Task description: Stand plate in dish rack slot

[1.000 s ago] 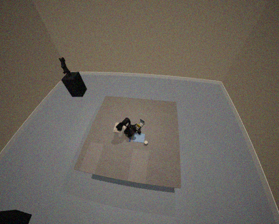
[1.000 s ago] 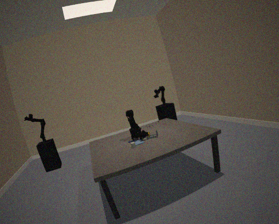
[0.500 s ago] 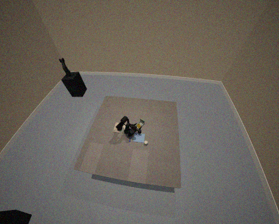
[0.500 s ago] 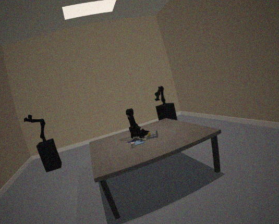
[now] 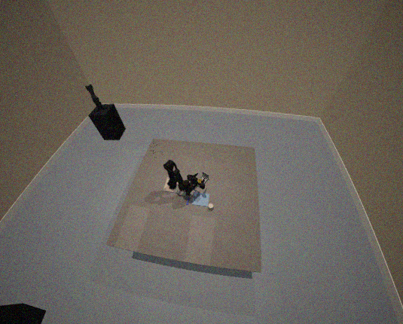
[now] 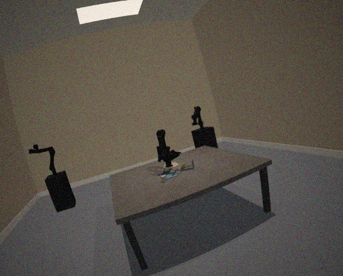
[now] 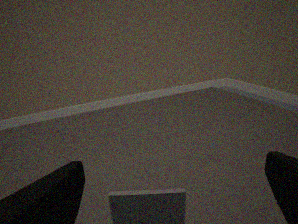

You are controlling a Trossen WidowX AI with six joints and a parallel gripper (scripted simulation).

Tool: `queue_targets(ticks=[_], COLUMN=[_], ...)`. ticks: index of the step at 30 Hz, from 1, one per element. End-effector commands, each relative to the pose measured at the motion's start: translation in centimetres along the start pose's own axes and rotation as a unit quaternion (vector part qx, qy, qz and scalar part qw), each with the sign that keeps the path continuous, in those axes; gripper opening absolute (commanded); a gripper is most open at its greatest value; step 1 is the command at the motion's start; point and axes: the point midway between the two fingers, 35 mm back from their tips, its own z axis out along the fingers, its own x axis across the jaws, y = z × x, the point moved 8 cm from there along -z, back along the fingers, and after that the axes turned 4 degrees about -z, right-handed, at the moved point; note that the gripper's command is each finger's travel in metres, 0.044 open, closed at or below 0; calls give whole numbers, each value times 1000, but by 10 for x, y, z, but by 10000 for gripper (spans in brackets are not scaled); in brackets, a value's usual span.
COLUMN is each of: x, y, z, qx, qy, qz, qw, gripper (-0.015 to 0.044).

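Note:
The yellow plate (image 5: 199,181) (image 6: 183,165) shows as a small patch at the arm's side of the dish rack (image 5: 206,175) (image 6: 193,165). In the exterior view it looks steep, but it is too small to tell how it sits between the rails. My gripper (image 6: 180,154) (image 7: 175,167) is open and empty. In the exterior view it stands above the plate and apart from it. The wrist view shows both fingers wide apart and no plate between them. The arm hides part of the rack's surroundings in the top view.
A light blue flat sheet (image 5: 201,200) (image 6: 171,176) lies beside the arm, with a small white cup-like thing (image 5: 211,206) (image 6: 163,178) at its corner. A dark grey panel (image 7: 148,209) with a light top edge is low in the wrist view. Other arms stand on black pedestals off the table.

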Motion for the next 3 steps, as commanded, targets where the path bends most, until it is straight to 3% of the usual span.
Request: queue_targets(ticks=[1, 3], x=[1, 5], y=[9, 17], z=[-10, -23], qx=[3, 8], qy=[-19, -53], qz=[1, 1], qw=[1000, 999], gripper=[400, 400])
